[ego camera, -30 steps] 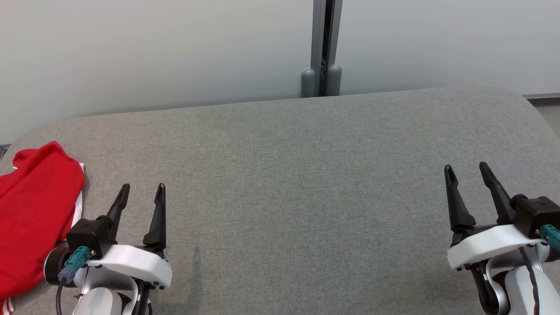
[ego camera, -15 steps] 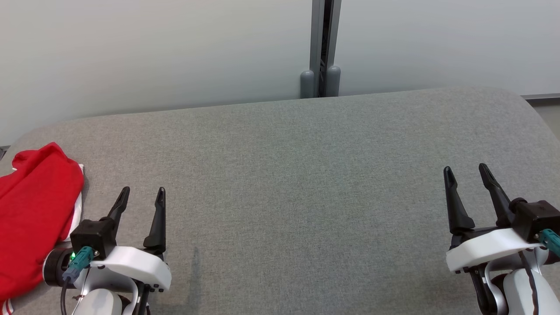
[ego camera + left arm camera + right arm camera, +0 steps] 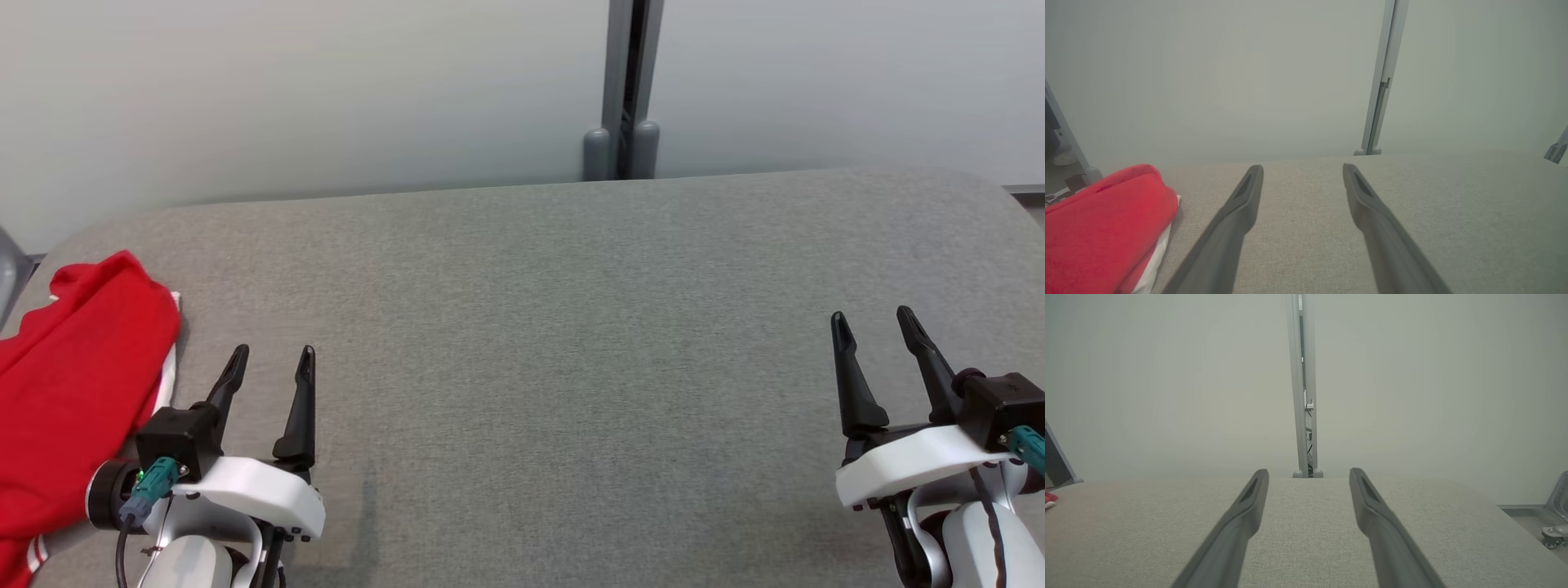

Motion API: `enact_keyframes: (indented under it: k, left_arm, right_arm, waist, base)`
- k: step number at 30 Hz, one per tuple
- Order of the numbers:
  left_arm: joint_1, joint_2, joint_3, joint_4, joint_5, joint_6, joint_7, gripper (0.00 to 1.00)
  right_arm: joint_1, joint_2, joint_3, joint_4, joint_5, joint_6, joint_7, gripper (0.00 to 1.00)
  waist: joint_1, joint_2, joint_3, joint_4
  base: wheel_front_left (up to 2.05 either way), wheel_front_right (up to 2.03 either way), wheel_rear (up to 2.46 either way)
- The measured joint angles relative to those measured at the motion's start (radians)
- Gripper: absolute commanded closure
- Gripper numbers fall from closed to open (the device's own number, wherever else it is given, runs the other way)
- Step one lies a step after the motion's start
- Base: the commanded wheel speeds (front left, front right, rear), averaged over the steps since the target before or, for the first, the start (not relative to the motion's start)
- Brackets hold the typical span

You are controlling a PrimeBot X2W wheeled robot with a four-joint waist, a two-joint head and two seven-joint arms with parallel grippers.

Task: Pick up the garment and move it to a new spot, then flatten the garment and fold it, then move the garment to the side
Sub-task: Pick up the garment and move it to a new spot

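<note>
Red garment (image 3: pixel 77 392) sits at the left edge of your head view, bunched and folded over on the grey table (image 3: pixel 571 327), running off the lower left corner. White trim shows along its right edge and again near the bottom.

Your left gripper (image 3: pixel 273 359) is at lower left, just right of the garment. Its fingers are spread, released and pointing up the frame, with table fabric showing between them. The fingers stand apart from the cloth. The wrist housing lies close against the cloth's right edge, and you can't tell from here if it touches.

Your right gripper (image 3: pixel 873 318) is at lower right, well apart from the garment. It is spread wide too, grasping nothing, tips leaning a little to the upper left.

A grey post (image 3: pixel 624 82) stands against the pale wall (image 3: pixel 326 98) at top centre, behind the table's far edge.

In the left wrist view both fingers rise from bottom centre with a wide gap. The garment is at lower left, a rounded red fold with a white layer under it, left of the left finger and not touching it. The post is right of centre.

In the right wrist view the fingers are parted over the table and the post stands straight above the gap. A sliver of red shows at the far left edge, and a caster (image 3: pixel 1551 541) sits at lower right past the table.
</note>
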Motion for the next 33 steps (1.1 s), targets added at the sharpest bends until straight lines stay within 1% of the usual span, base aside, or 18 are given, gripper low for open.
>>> enact_keyframes:
  k: [8, 21, 25, 29, 33]
  left_arm:
    - [-0.021, 0.004, 0.007, 0.003, -0.010, 0.009, -0.014, 0.00]
    - [-0.020, 0.006, 0.040, -0.002, -0.040, 0.045, -0.034, 0.00]
    - [-0.018, 0.007, 0.047, -0.007, -0.048, 0.049, -0.035, 0.00]
    - [-0.017, 0.005, 0.049, -0.007, -0.063, 0.052, -0.040, 0.00]
    - [-0.017, 0.003, 0.048, -0.004, -0.066, 0.052, -0.043, 0.00]
  right_arm:
    - [-0.002, -0.004, 0.008, -0.004, 0.000, 0.000, 0.012, 0.00]
    - [-0.014, -0.004, 0.063, -0.003, -0.002, 0.000, 0.023, 0.00]
    - [-0.016, -0.002, 0.081, -0.006, 0.000, 0.000, 0.028, 0.00]
    - [-0.019, -0.002, 0.085, -0.005, 0.001, 0.000, 0.029, 0.00]
    - [-0.025, 0.000, 0.088, 0.000, 0.002, 0.000, 0.029, 0.00]
  waist:
    - [0.0000, 0.0000, 0.016, 0.075]
    - [0.0000, 0.0000, 0.032, 0.248]
    - [0.0000, 0.0000, 0.035, 0.295]
    - [0.0000, 0.0000, 0.039, 0.331]
    - [0.0000, 0.0000, 0.042, 0.350]
  base:
    - [0.00, 0.00, 0.00]
    - [0.00, 0.00, 0.00]
    - [0.00, 0.00, 0.00]
    - [0.00, 0.00, 0.00]
    - [0.00, 0.00, 0.00]
